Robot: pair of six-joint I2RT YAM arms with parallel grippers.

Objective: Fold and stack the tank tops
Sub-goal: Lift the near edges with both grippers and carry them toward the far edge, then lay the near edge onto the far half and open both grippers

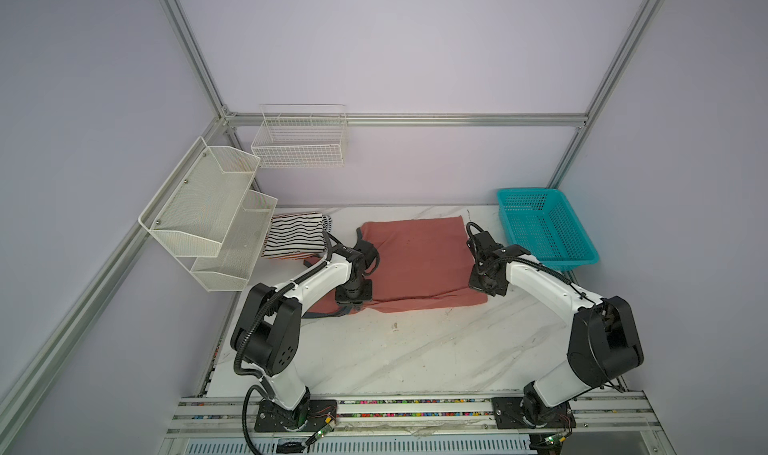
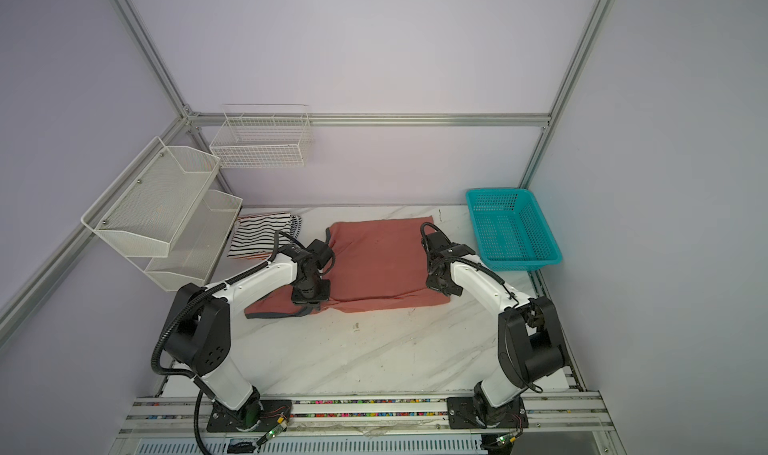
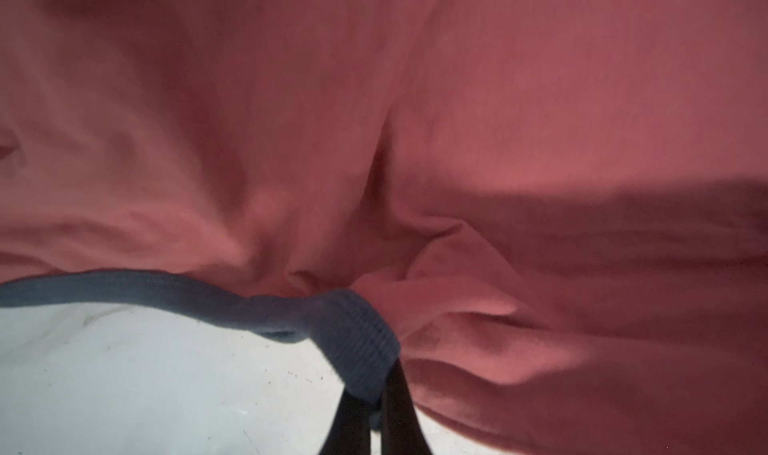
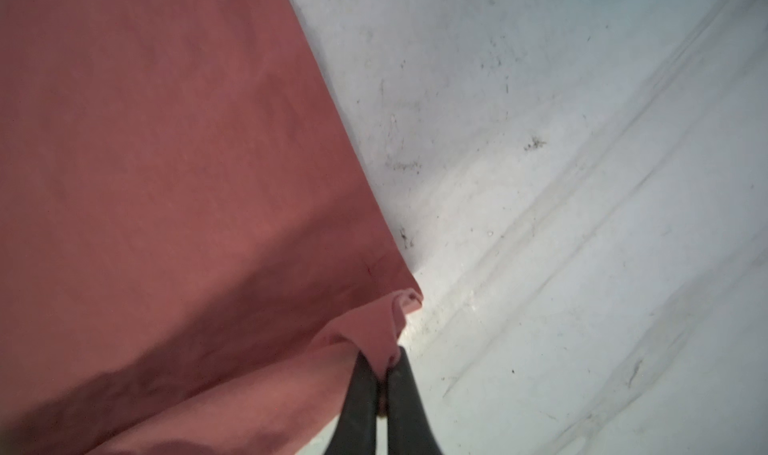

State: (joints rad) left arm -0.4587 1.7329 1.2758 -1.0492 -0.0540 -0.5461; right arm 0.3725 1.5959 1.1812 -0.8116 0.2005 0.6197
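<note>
The salmon-red tank top (image 1: 415, 261) (image 2: 374, 261) lies spread across the middle of the marble table (image 1: 395, 357). Its near edge is lifted slightly at both ends. My left gripper (image 3: 380, 394) is shut on the grey-blue trim (image 3: 357, 345) at the near left end, and in both top views the wrist (image 1: 353, 295) hides the fingers. At the near right corner of the same top, my right gripper (image 4: 382, 361) (image 1: 486, 290) is shut on a pinch of cloth. A folded pile of striped tank tops (image 1: 297, 234) (image 2: 262, 232) sits at the back left, with a black-and-white one uppermost.
A turquoise perforated basket (image 1: 567, 262) (image 2: 525, 263) stands at the back right, close beside the right arm. A white mesh shelf (image 1: 208, 211) hangs over the left edge next to the striped pile. A wire basket (image 1: 299, 141) hangs on the back wall.
</note>
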